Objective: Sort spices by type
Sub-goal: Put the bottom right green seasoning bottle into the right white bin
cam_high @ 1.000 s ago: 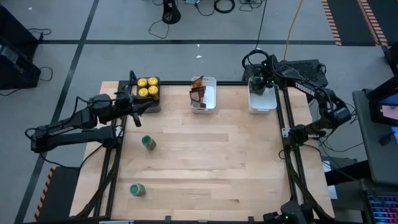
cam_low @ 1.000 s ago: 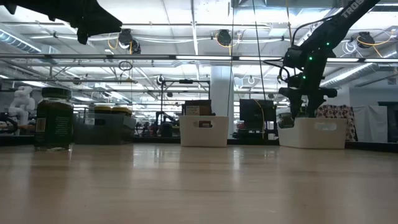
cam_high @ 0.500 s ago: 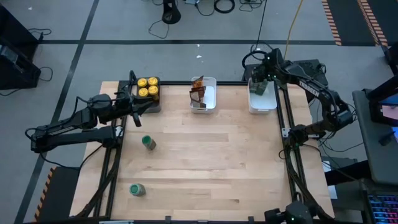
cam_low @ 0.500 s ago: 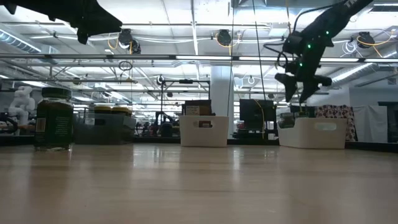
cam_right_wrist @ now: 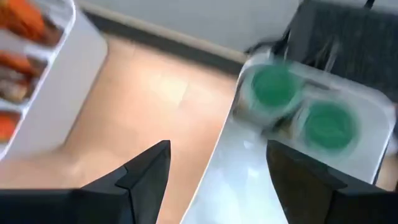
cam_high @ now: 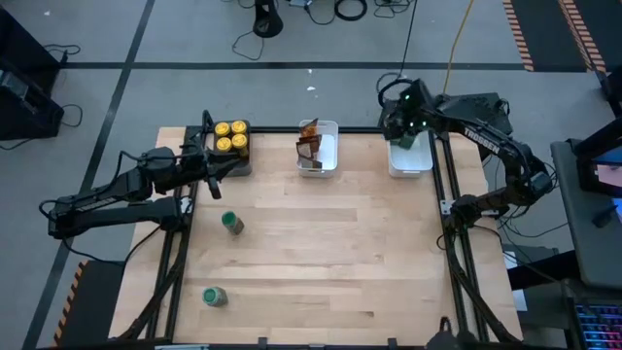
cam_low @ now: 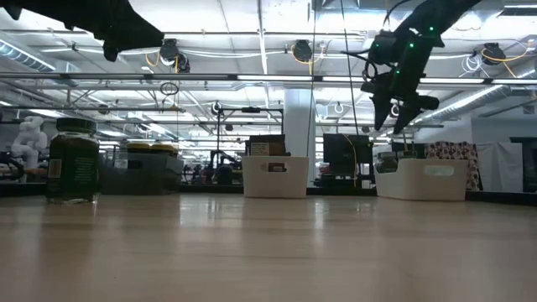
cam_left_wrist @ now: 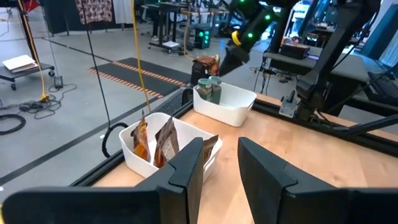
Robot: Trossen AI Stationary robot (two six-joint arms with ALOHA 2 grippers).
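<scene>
Two green-lidded jars stand on the table, one (cam_high: 232,224) near the left arm and one (cam_high: 214,296) near the near edge; the first shows large in the low view (cam_low: 74,159). Two more green-lidded jars (cam_right_wrist: 273,87) stand in the right white tray (cam_high: 412,160). Yellow-lidded jars (cam_high: 231,136) fill the dark tray. Brown-orange packets (cam_high: 309,141) stand in the middle white tray (cam_high: 328,156). My right gripper (cam_high: 393,119) hangs open, high above the right tray's far end (cam_low: 399,84). My left gripper (cam_high: 212,177) waits open beside the dark tray.
The three trays stand in a row along the table's far edge. Bare wood stretches across the middle and the right of the table (cam_high: 340,253). Black frame rails (cam_high: 442,194) run along both sides.
My right gripper has risen out of the right white tray, tipped, and swung slightly toward the table's left and far edge. The jars in that tray stay put. My left arm has kept still.
</scene>
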